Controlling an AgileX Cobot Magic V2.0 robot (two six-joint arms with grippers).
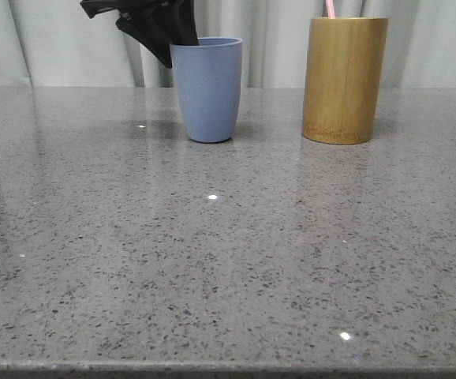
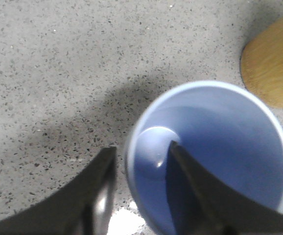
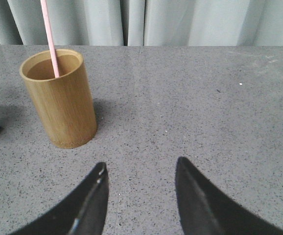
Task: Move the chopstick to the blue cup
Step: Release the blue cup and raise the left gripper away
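Observation:
The blue cup (image 1: 207, 89) stands on the table at the back, left of centre. From above in the left wrist view (image 2: 229, 142) its inside shows no stick. My left gripper (image 1: 145, 24) hangs at the cup's far left rim. It is open and empty (image 2: 142, 147), with one finger inside the cup and the other outside, astride the rim. A pale pink chopstick (image 3: 49, 39) stands in the tan bamboo holder (image 3: 60, 98); only its tip shows in the front view (image 1: 330, 8). My right gripper (image 3: 140, 164) is open and empty over bare table, apart from the holder.
The bamboo holder (image 1: 345, 79) stands to the right of the blue cup with a gap between them; it also shows in the left wrist view (image 2: 273, 63). The grey speckled table (image 1: 228, 260) reaches to the front edge. Pale curtains hang behind.

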